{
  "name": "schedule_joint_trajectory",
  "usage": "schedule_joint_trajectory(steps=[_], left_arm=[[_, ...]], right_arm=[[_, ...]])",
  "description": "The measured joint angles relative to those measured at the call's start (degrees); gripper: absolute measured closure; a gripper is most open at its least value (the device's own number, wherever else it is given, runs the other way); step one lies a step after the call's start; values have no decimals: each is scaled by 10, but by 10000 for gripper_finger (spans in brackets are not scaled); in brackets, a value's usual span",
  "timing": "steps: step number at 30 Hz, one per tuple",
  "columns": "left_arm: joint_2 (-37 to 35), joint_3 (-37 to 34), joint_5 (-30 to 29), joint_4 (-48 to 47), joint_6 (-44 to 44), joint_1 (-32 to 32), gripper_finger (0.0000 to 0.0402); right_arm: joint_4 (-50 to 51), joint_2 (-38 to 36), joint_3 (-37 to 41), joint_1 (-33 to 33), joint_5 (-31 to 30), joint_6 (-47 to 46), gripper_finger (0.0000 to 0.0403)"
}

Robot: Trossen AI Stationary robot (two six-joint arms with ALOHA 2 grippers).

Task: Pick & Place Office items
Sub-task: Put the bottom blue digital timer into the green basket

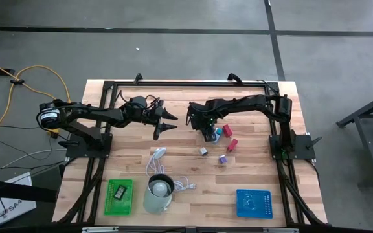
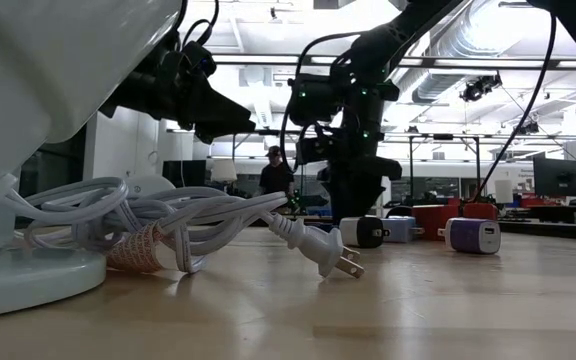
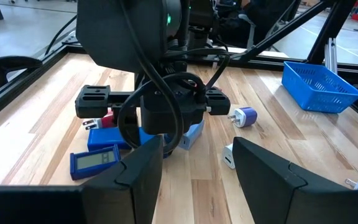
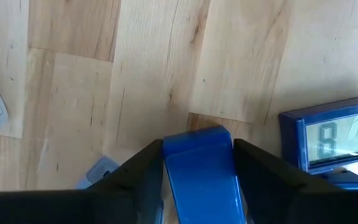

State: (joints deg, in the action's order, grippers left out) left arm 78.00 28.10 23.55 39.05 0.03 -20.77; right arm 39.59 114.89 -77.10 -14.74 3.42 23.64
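Two right fingers (image 4: 143,180) flank a blue block (image 4: 201,168), which we see touching both: our right gripper (image 4: 197,171) clasps it. Our left gripper (image 1: 167,122) hangs parted over the table (image 1: 251,175).

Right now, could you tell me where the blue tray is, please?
In the high view the blue tray sits at the table's front edge on the right arm's side, well apart from the pale cup and the green tray further left.
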Motion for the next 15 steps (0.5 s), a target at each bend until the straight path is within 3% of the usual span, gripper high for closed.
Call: schedule_joint_trajectory(steps=[6,15], left_arm=[[0,0,0,0,0,0,212],[0,0,0,0,0,0,212]], right_arm=[[0,0,-1,0,-4,2,252],[-9,-2,-1,0,-11,2,256]])
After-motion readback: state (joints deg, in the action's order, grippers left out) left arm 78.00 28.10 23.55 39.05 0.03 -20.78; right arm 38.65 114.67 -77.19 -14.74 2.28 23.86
